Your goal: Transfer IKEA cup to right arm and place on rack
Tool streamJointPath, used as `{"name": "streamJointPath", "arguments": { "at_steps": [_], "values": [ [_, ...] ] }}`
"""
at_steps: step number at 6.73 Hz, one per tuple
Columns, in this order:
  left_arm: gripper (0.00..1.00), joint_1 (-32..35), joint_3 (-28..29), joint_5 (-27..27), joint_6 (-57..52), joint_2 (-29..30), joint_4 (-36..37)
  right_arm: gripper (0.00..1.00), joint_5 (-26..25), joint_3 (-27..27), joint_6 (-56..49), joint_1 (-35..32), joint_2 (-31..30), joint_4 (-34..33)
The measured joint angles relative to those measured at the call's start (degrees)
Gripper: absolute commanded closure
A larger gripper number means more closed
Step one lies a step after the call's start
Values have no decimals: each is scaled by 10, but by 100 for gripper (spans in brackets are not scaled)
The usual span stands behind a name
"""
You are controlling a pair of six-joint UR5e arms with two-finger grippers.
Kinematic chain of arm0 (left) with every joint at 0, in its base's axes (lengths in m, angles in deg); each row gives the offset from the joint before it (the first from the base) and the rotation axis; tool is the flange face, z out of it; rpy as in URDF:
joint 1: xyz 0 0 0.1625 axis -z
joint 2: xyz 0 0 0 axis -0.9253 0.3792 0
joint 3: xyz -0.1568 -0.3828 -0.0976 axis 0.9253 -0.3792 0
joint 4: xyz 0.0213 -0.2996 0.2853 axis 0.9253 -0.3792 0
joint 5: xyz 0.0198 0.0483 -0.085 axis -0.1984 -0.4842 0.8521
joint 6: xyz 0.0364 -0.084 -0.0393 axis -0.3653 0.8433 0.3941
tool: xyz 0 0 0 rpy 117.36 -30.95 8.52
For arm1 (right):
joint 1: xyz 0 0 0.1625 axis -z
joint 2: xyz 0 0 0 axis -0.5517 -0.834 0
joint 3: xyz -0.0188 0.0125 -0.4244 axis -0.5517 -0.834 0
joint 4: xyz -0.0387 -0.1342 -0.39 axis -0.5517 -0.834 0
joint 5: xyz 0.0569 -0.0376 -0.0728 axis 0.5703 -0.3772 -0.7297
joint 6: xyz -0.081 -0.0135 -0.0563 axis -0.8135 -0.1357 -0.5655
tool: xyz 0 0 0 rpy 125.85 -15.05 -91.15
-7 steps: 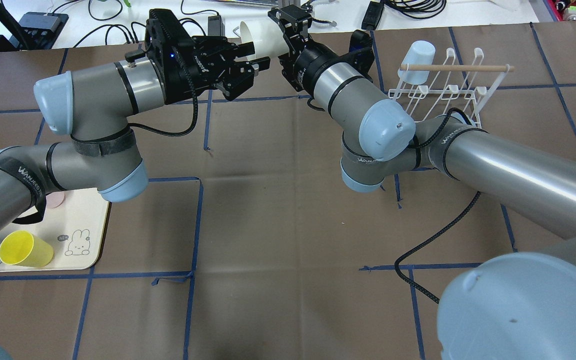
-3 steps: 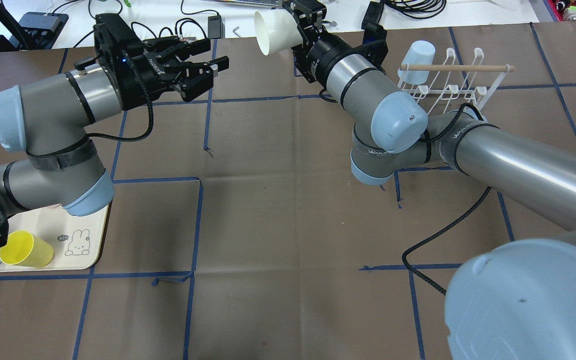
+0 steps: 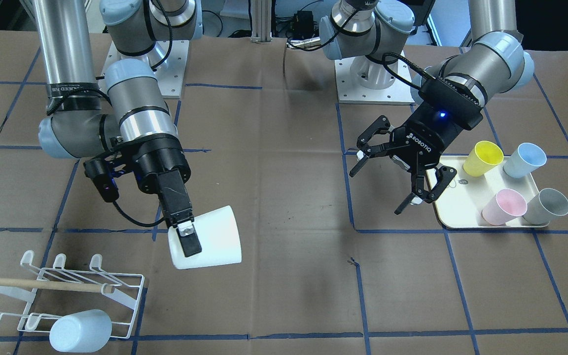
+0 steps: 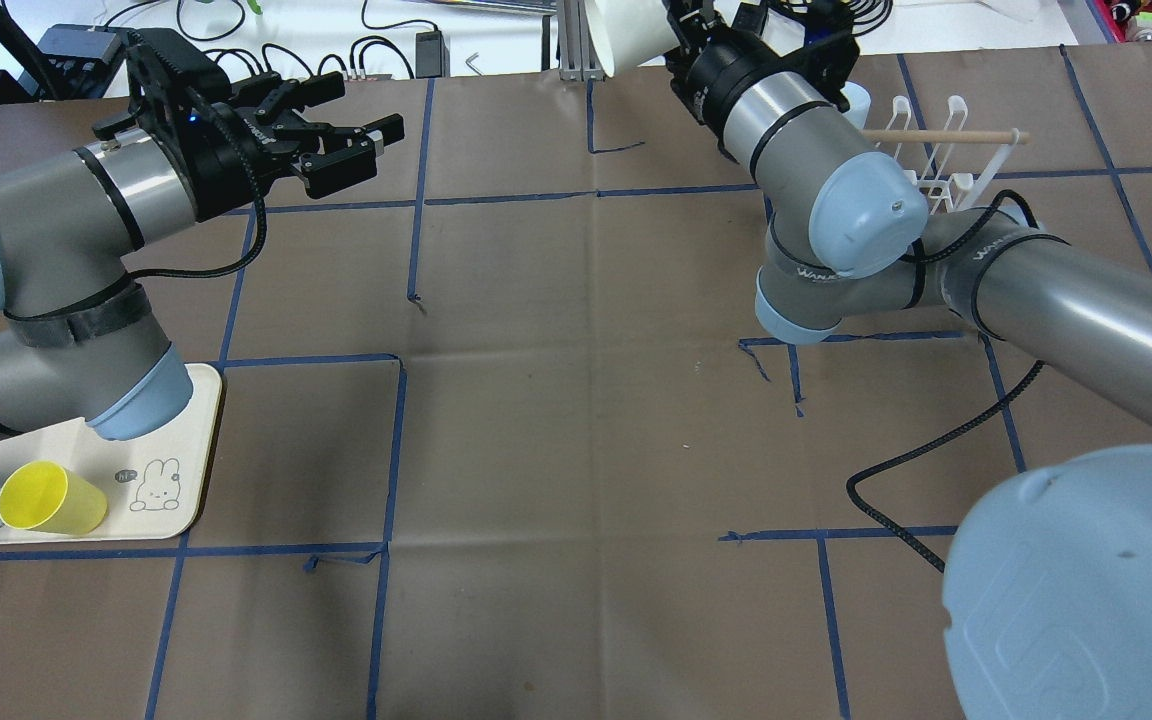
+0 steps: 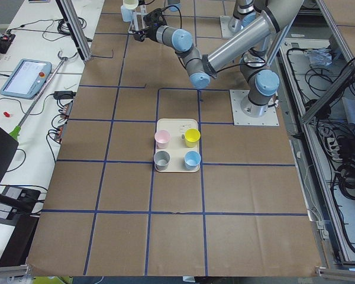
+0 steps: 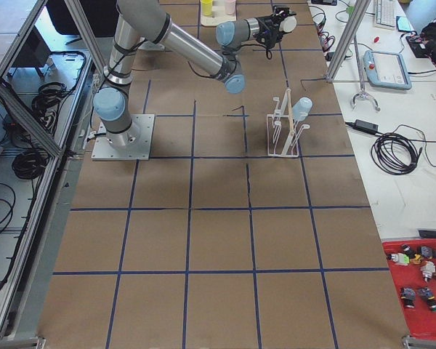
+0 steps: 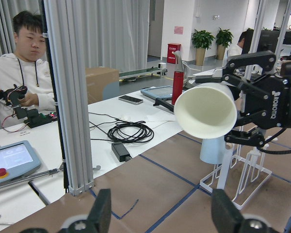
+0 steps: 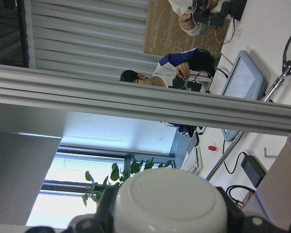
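Brown paper taped into blue squares is covering the table (image 3: 284, 197), and over its far side the handover is already finished. A second ago the two grippers were meeting nose to nose around the white cup (image 3: 210, 236). Now the left gripper (image 4: 371, 108) is drawing back towards its cream tray (image 3: 461, 219) with its jaws spread wide and nothing between them. The yellow, blue, pink and grey cups are waiting on that tray.

The right gripper (image 3: 190, 241) is clamping the white cup by its base end. One finger is lying along the outer wall and the other is hidden behind the cup. The right arm (image 4: 1086, 310) is swinging the cup across towards the rack (image 3: 42, 284). The cup is hanging in the air on its side, near the rack but not yet over it, and its mouth is pointing away from the prongs.

A pale-blue cup (image 3: 79, 330) is already sitting on one corner of the rack. To my eye the transfer is done and only the placing is left. The wrist is going to have to turn the mouth downward over a free prong.
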Motion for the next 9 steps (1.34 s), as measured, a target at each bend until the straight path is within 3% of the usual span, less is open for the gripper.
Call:
{"name": "streamJointPath", "arguments": {
  "at_steps": [3,5,9],
  "values": [
    [0,6,69,-155,77,4,-178,90,-1,28,-298,76,-17,-1],
    [0,16,121,-226,153,8,-317,91,-4,58,-496,132,-48,37],
    [0,102,269,-444,212,2,-651,91,-3,69,-742,237,-56,101]
  ]
}}
